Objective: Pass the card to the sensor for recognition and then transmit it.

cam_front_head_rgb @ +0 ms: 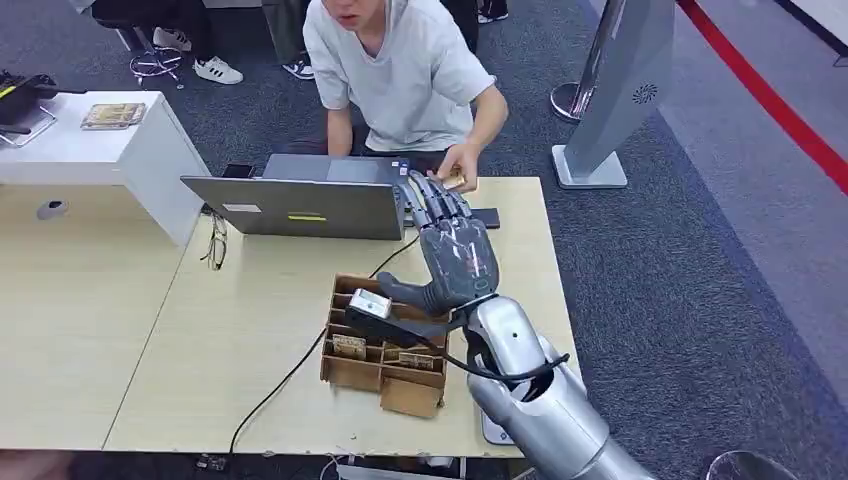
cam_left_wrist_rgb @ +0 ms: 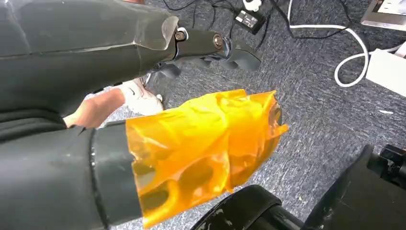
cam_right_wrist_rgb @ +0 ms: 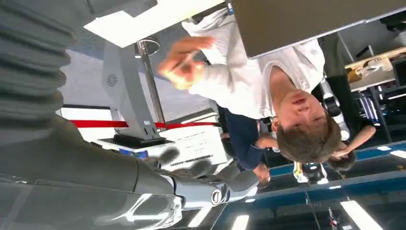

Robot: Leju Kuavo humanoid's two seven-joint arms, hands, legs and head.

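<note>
Right hand (cam_front_head_rgb: 455, 250) stretched toward person's hand (cam_front_head_rgb: 460, 165) holding card (cam_front_head_rgb: 455, 182), fingers (cam_front_head_rgb: 432, 205) spread and empty, left hand (cam_left_wrist_rgb: 210, 48) fingers extended, no writing readable

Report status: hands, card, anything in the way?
Right hand extended toward the person, open. Left hand hangs over the floor. Card in the person's hand. Laptop beside the reach.

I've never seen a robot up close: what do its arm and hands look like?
The right arm is a rounded, glossy silver shell with a thin black cable looping beside it. The right hand has a dark grey cover and darker slender fingers. Crinkled amber film wraps part of the left hand.
</note>
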